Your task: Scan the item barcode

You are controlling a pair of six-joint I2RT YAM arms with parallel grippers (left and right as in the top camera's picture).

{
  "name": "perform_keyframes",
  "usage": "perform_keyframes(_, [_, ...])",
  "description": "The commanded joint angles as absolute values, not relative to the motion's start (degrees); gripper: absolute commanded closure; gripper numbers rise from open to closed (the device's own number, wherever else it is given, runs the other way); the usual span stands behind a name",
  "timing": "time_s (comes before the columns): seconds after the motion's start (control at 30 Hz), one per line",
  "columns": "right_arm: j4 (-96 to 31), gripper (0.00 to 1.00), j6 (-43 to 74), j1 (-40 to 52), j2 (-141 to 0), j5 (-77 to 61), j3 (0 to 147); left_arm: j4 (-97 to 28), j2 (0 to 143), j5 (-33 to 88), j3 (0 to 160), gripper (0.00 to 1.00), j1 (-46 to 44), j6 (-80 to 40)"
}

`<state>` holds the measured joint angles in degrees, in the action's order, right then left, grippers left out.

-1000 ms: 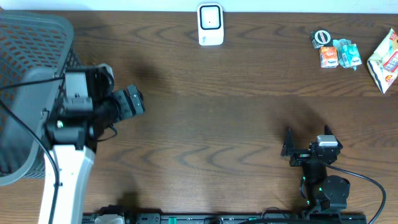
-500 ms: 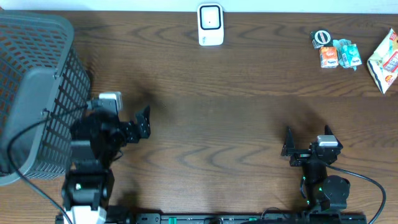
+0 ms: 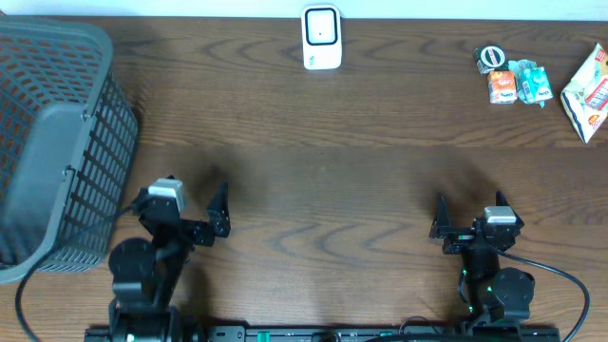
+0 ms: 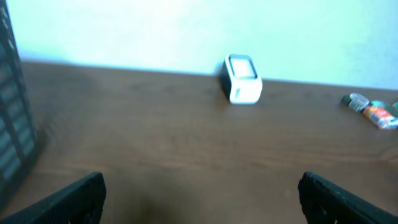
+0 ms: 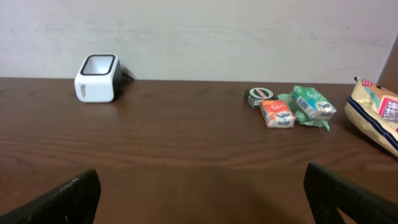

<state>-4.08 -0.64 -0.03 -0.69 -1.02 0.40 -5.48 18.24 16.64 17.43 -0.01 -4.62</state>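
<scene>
Overhead looks down; both wrist views face the scanner (image 3: 321, 38).

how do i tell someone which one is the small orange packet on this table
At the wooden table's far right corner, small items lie just left of a pale snack bag. The orange packet sits beside a green packet, with a round dark item just behind it; it is the only orange one there.

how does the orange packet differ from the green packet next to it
The orange packet is boxy and neat; the green packet has a crinkled, spread wrapper. The orange packet lies nearer the scanner; the green packet lies nearer the big snack bag. Both are small and lie side by side on the table.
</scene>
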Motion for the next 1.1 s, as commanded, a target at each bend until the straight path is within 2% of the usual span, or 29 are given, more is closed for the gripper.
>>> perform_keyframes(0.0, [-4.38,0.01,-0.03,0.43,-0.32,-0.56,0.3,-4.99,12.27,17.54,16.32,0.02,0.25,-2.37])
perform_keyframes(0.27, [-4.36,0.01,-0.03,0.43,-0.32,-0.56,0.3,-3.79,4.64,17.34,12.6,0.02,0.25,0.32])
perform_keyframes(0.53, [-4.36,0.01,-0.03,0.43,-0.32,-0.54,0.3,5.72,0.03,16.82,6.59,0.02,0.27,2.35])
perform_keyframes(1.07, [-4.34,0.0,-0.03,0.43,-0.64,-0.56,0.3,18.06,0.08,13.41,0.23,0.02,0.47,2.31])
